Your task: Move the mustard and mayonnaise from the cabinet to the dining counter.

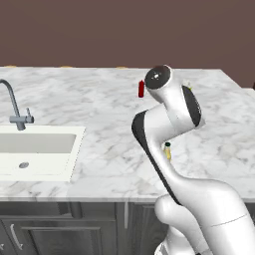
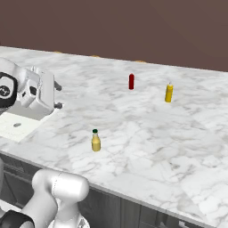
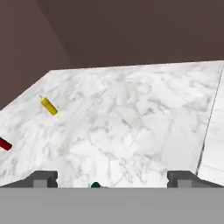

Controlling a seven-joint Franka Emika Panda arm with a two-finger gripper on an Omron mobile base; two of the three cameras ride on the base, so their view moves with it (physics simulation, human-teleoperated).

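Gripper [image 3: 112, 178] wide open, empty. Mustard [image 2: 95, 140] upright on dining counter [image 2: 147, 129]; hand view catches just its cap.

White, grey-veined marble dining counter [image 2: 147, 133]. Yellow-tan mustard [image 2: 95, 140] with dark green cap. Red bottle [image 2: 131, 81]. All-yellow squeeze bottle [image 2: 168, 93]. White sink [image 1: 37, 152]; steel-grey tap [image 1: 15, 107].

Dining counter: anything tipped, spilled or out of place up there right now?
Nothing stands out. The mustard, red bottle and yellow squeeze bottle all stand upright and apart on the dining counter, with no spills.
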